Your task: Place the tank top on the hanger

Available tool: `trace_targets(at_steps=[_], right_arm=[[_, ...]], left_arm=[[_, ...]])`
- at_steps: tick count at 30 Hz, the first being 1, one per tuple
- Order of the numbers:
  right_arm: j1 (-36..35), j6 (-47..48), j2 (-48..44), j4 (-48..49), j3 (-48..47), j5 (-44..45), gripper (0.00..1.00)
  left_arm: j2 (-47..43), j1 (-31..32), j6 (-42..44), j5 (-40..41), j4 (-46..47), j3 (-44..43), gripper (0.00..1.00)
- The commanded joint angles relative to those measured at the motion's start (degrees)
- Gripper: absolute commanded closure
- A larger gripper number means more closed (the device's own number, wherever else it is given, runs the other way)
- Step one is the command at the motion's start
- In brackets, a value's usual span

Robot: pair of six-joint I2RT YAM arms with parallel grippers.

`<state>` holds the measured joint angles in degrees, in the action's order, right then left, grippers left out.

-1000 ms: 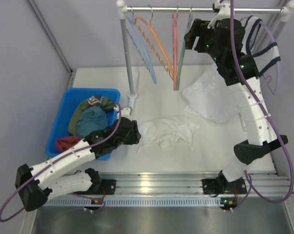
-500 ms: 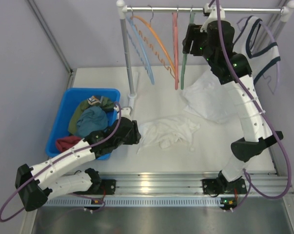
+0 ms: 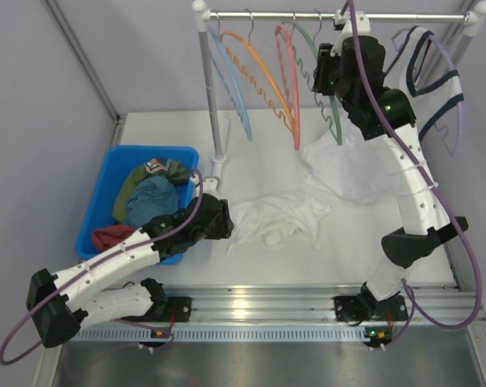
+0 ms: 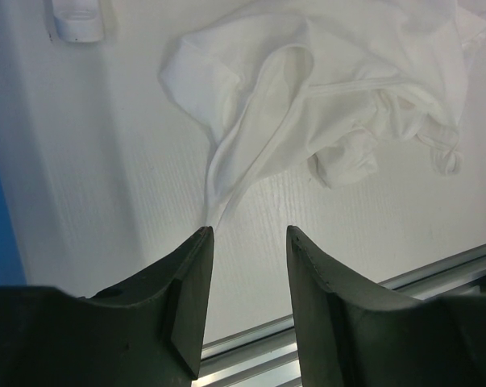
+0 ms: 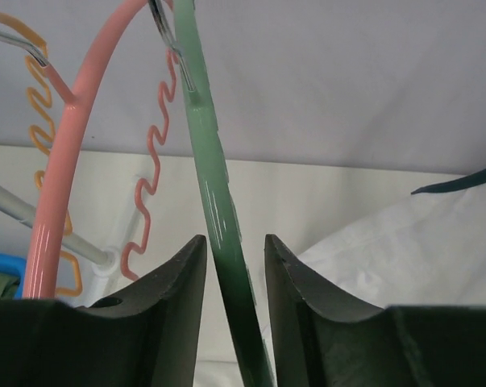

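From above, the tank top (image 3: 279, 219) lay crumpled on the tabletop (image 3: 259, 161) and the hanger (image 3: 334, 125) hung on the rail (image 3: 259, 14); nothing was threaded yet. Left wrist: the left hand (image 4: 249, 234) stood apart at the top's edge. Right wrist: the right hand (image 5: 234, 242) straddled the hanger; whether it was clamped, I cannot tell.

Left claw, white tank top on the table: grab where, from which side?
Take the strap loop of the tank top that trails toward the left claw. Come in low from the blue bin side: it's a thin band lying flat, clear of the bunched body, pointing at the open jaws.
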<state>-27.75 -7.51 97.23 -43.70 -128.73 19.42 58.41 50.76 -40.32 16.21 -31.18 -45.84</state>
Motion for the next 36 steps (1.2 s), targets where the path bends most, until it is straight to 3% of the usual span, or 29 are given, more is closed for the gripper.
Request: trace_targets(at_steps=[1,8,26,32,34,35,36], right_arm=[[-0.8,2.3,-1.7,0.2,-2.2,0.4,0.66],[-0.8,2.9,-1.5,-0.5,-2.5,-0.3,0.72],[-0.8,4.0,-1.9,-3.8,-2.9,-2.9,0.71],[-0.8,4.6,-0.9,-4.8,-4.2,-2.6,0.83],[-0.8,4.6,-0.6,-4.9,-5.0,-2.5,0.9],[-0.8,4.7,-0.5,-5.0,-5.1,-2.2,1.0],[-0.8,4.6,-0.4,-4.9,-5.3,-2.0,1.0]], left_arm=[[-0.1,0.0,0.2,0.0,2.2,-0.1,0.53],[-0.1,0.0,0.2,0.0,2.2,0.1,0.53],[0.7,0.0,0.2,-0.6,2.6,0.1,0.53],[1.0,0.0,0.3,-0.7,2.5,0.0,0.53],[1.0,0.0,0.2,-0.7,2.5,-0.1,0.53],[1.0,0.0,0.3,-0.7,2.5,-0.1,0.53],[1.0,0.0,0.2,-0.7,2.5,-0.1,0.53]])
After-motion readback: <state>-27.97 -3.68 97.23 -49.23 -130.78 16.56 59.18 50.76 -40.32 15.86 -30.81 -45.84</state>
